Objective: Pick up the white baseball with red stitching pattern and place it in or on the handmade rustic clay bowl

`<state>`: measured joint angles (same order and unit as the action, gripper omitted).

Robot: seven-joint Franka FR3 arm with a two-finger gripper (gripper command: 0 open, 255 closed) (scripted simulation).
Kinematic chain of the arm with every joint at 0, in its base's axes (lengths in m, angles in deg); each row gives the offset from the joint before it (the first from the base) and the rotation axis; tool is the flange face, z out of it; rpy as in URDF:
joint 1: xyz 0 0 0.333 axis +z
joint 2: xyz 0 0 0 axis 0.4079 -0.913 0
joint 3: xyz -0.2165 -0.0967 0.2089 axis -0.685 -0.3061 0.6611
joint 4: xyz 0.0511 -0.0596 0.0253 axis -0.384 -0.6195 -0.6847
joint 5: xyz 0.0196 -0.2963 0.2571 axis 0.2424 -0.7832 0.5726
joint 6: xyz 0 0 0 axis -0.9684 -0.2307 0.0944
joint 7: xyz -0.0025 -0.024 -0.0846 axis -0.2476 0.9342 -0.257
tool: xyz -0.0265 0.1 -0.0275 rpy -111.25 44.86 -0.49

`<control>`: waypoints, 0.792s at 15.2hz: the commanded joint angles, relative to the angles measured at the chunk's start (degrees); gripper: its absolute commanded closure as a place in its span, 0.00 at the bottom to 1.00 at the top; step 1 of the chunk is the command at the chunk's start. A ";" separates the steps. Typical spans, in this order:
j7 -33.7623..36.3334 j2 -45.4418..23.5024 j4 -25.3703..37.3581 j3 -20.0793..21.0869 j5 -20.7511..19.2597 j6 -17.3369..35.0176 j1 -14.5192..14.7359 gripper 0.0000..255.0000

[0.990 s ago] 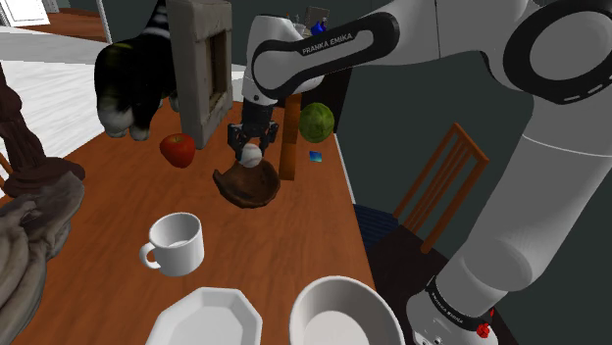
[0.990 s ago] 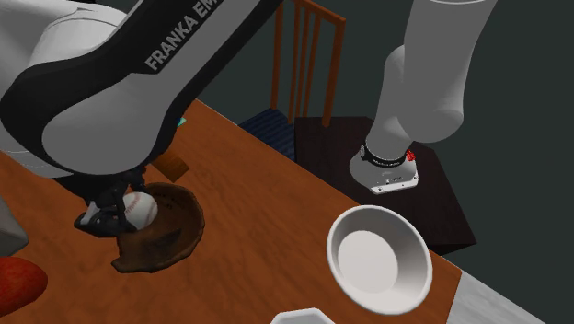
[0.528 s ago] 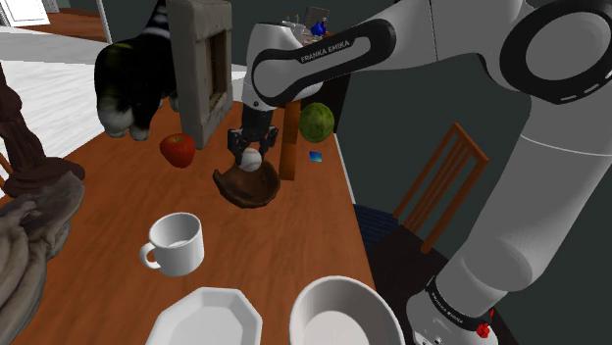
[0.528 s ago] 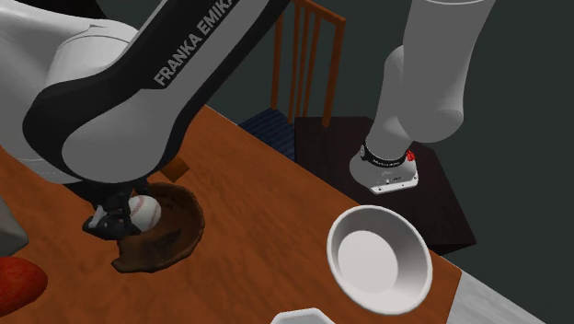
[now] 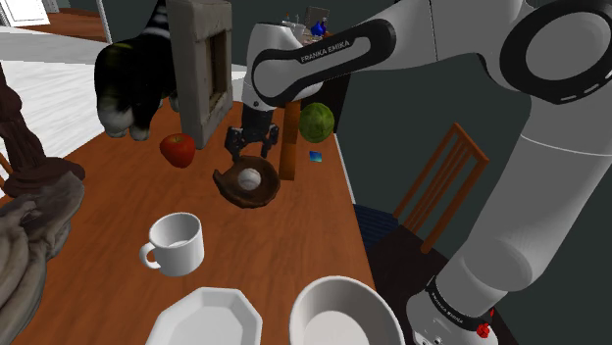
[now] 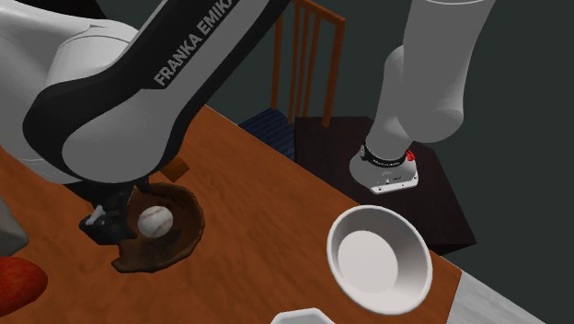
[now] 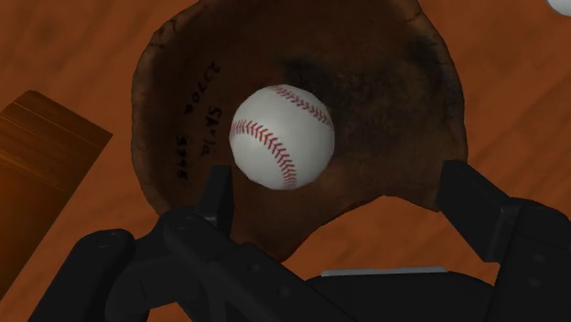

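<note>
The white baseball with red stitching [image 5: 250, 179] lies inside the dark brown clay bowl [image 5: 228, 192] on the wooden table. In the second exterior view the baseball [image 6: 154, 220] rests in the bowl [image 6: 184, 217] under the arm. My gripper [image 5: 251, 150] hovers just above the bowl, open, its fingers apart on either side of the ball and not touching it. In the wrist view the baseball [image 7: 282, 136] sits free on the bowl's floor [image 7: 384, 101], beyond my gripper [image 7: 343, 197].
A wooden block [image 5: 289, 142] stands right beside the bowl, with a green melon [image 5: 316, 122] behind it. A red apple [image 5: 178, 149] and a grey frame [image 5: 201, 69] lie toward the shoulder view's left. A white mug [image 5: 175, 243], plate [image 5: 206, 319] and white bowl [image 5: 345, 314] sit nearer. A chair [image 5: 441, 181] stands past the table's edge.
The fingers have spread apart and let go of the baseball, which dropped from between them into the clay bowl. The arm has barely moved.
</note>
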<state>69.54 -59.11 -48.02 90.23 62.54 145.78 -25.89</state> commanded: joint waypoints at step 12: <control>-1.08 3.31 3.46 0.11 1.61 -6.52 -0.65 0.00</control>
